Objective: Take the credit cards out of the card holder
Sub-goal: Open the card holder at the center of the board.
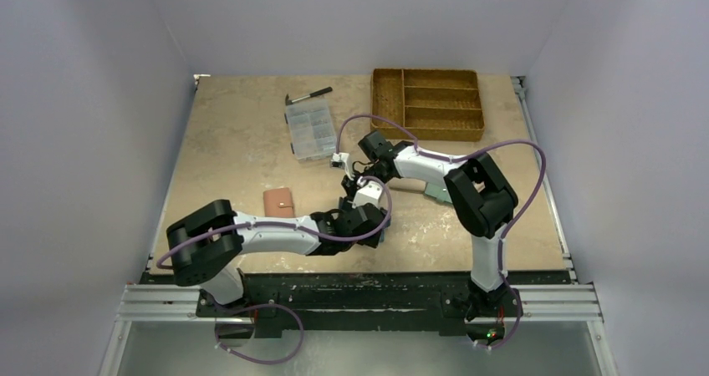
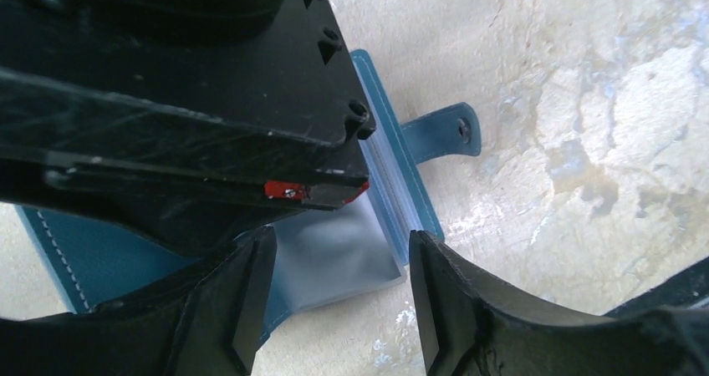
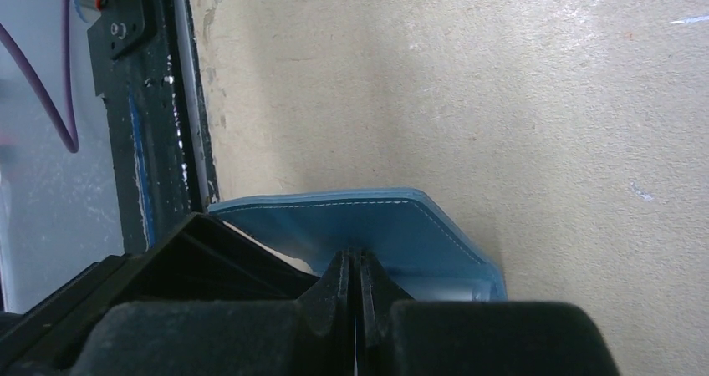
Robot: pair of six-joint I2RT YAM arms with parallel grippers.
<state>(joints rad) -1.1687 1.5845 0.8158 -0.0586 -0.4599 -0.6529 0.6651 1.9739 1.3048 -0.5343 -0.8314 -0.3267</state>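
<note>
Currently L tool [image 2: 334, 267] spread astride blue wallet's [image 2: 100, 259] clear sleeve [image 2: 351, 238]; R tool [image 3: 358, 267] pressed together at wallet; tab [image 2: 443, 134] at 3 o'clock.

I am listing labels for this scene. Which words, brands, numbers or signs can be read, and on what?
None can be read.
The blue wallet shows only stitching and a snap.
The clear box and the pink wallet are too small to show any print.
</note>
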